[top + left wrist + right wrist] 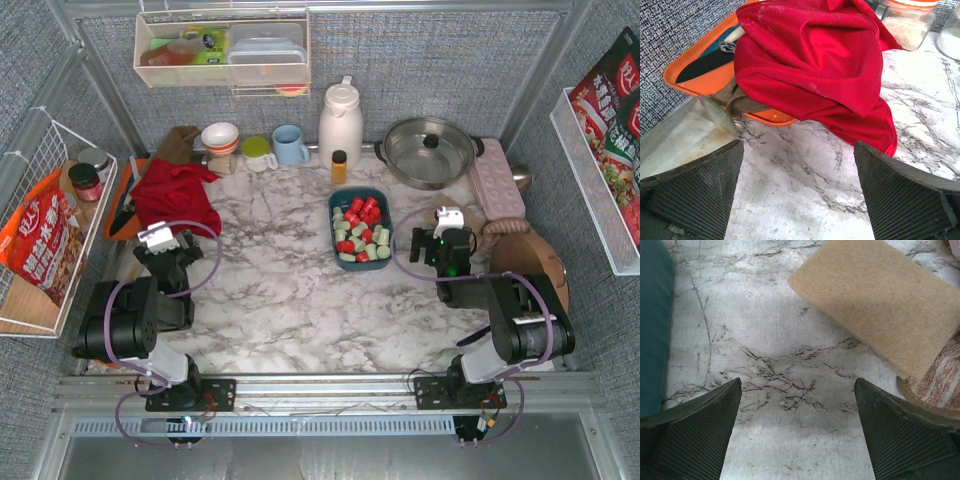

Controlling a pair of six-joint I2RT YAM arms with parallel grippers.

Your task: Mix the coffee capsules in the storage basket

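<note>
from above, the storage basket (332, 232) sits on the marble table (280, 290), and the coffee capsules (362, 230) lie inside it, red and pale green ones jumbled together. the left gripper (155, 236) hovers well to the left of the basket, jaws spread wide with nothing between them; the right gripper (449, 220) hangs just to the right of the basket, equally wide and empty. a red cloth (175, 195) lies far left of the basket, a small amber bottle (339, 166) stands just behind it, and a lidded pot (430, 150) sits behind it to the right. in the left wrist view the basket is out of sight; the two mesh-faced fingers (700, 190) stand far apart over bare marble, gripping nothing, with the red cloth draped partly over an orange tray (685, 75) ahead of them. in the right wrist view the basket's dark teal wall shows at the left edge, the capsules hidden from here; the fingers (695, 435) are again wide apart and empty above the marble, and on the side away from the basket a tan fibrous pad (875, 295) rests, one corner overlapping a woven mat (940, 382).
</note>
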